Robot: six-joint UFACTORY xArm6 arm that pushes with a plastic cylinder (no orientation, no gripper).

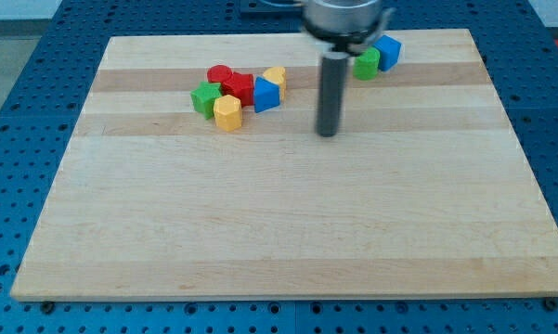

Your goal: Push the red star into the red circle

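The red star lies in a cluster at the upper left of the wooden board. The red circle sits just above and left of it, touching it. My tip rests on the board to the right of the cluster, about a block's width right of the blue block, touching nothing.
The cluster also holds a green block, a yellow block below the star and another yellow block above the blue one. A green block and a blue block sit near the view's top, right of the rod.
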